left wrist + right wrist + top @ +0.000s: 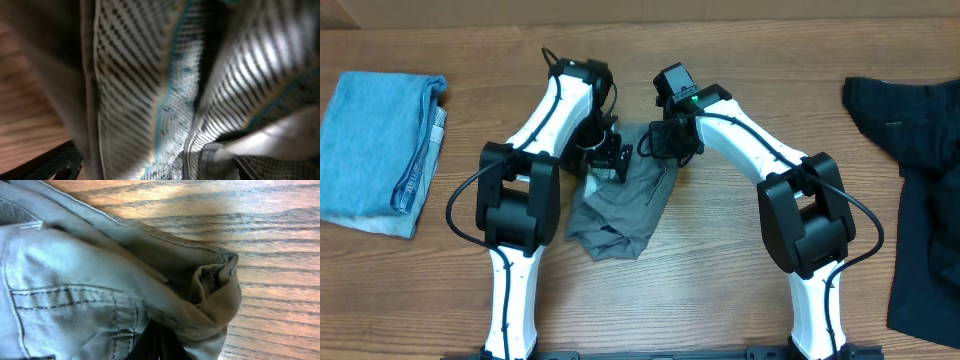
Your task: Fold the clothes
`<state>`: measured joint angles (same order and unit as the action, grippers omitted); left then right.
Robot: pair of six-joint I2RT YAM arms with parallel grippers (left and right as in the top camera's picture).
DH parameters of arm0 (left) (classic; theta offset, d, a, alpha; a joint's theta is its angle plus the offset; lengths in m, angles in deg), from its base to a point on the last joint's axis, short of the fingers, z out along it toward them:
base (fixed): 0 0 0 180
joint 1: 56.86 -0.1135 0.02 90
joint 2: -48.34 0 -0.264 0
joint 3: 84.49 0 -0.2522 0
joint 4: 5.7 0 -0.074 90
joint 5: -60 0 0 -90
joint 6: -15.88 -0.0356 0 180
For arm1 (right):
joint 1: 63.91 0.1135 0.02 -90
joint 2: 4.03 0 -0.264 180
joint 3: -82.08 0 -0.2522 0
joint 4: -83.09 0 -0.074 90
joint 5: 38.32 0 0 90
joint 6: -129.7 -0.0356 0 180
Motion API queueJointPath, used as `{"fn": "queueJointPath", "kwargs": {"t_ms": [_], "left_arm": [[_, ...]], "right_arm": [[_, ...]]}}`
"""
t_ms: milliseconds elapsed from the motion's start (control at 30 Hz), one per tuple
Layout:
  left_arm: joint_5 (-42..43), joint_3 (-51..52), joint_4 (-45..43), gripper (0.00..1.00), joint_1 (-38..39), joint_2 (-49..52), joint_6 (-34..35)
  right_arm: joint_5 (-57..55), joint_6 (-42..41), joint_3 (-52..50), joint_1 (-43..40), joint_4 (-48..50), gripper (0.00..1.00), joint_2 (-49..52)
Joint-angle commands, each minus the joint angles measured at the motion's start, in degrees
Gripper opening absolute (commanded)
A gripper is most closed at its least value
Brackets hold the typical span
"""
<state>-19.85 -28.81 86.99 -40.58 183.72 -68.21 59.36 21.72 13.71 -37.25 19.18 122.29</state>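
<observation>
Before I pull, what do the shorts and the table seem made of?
Shorts: grey woven cotton-like twill, matte; stitched seams and soft creases show. Their lining: thin pale weave with fine checks, probably. Table: wood or wood-look laminate, slight sheen, streaky grain.

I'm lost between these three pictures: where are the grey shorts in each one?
Overhead: grey shorts crumpled at centre, between the two arms.
Left wrist: very close, their patterned lining fills nearly the frame.
Right wrist: they cover the left and bottom.
Shared landmark: the wooden table, in all three.
</observation>
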Motion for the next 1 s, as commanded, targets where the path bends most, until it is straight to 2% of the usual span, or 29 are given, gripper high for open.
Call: {"fn": "queueJointPath", "kwargs": {"t_ms": [0,67,100,133,233,300,367,400,433,500,567,600,633,667,700,867,967], "left_arm": [[-6.38,4.81,-2.16,1.0,0.35,0.26,4.66],[-1.09,4.98,-2.93,1.0,0.52,0.26,2.73],[3.17,5.09,-2.91,0.95,0.76,0.26,0.59],[6.1,5.11,-2.73,0.85,1.01,0.26,-0.9],[8.44,5.11,-2.43,0.73,1.4,0.26,-1.27],[13.66,5.11,-2.34,0.59,1.38,0.26,-3.72],[14.53,5.09,-2.38,0.4,1.38,0.26,-4.7],[14.56,5.09,-2.56,0.17,1.33,0.26,-4.7],[14.56,5.09,-2.73,0.04,1.33,0.26,-4.7],[14.34,4.48,-3.21,0.04,1.27,0.24,-4.68],[13.42,0.9,-2.91,0.04,-0.28,-0.96,-4.33],[13.42,-0.04,-2.89,0.04,-0.94,-1.6,-4.04],[13.4,-1.57,-3.19,0.04,-2.21,-3.21,-2.36],[13.42,-2.69,-4.22,0.04,-3.58,-5.33,-0.61],[13.42,-3.06,-5.86,0.04,-4.98,-8.31,1.27],[11.69,-3.06,-9.86,0.04,-10.16,-18.36,5.31],[11.87,-3.06,-10.67,0.04,-12.46,-19.78,5.95]], "right_arm": [[0.52,0.24,-0.09,0.26,-0.02,0.04,1.11],[0.61,0.24,0.02,0.26,0.0,0.04,1.11],[0.76,0.24,0.02,0.26,-0.02,0.04,1.11],[0.76,0.24,0.02,0.26,-0.02,0.04,1.11],[0.72,0.44,0.02,0.2,-0.02,0.04,1.11],[0.72,0.44,0.02,0.2,-0.02,0.04,1.11],[0.72,0.46,0.02,0.2,-0.07,0.04,1.09],[0.72,0.46,0.02,0.2,-0.07,0.04,1.09],[0.72,0.46,0.11,0.2,-0.11,0.04,1.05],[-0.35,2.51,3.41,0.09,-2.32,0.04,0.0],[-10.36,3.26,14.03,-0.17,-9.73,0.08,-4.94],[-11.78,3.23,17.0,-0.39,-12.04,0.21,-6.16],[-12.61,3.1,22.32,-1.07,-16.33,0.43,-8.48],[-12.61,1.77,25.14,-1.97,-19.06,0.71,-10.36],[-12.59,0.13,25.88,-3.32,-20.9,0.86,-12.81],[-12.57,0.17,25.86,-8.09,-26.82,0.87,-14.99],[-12.61,0.22,25.86,-8.85,-27.5,0.88,-14.99]]}}
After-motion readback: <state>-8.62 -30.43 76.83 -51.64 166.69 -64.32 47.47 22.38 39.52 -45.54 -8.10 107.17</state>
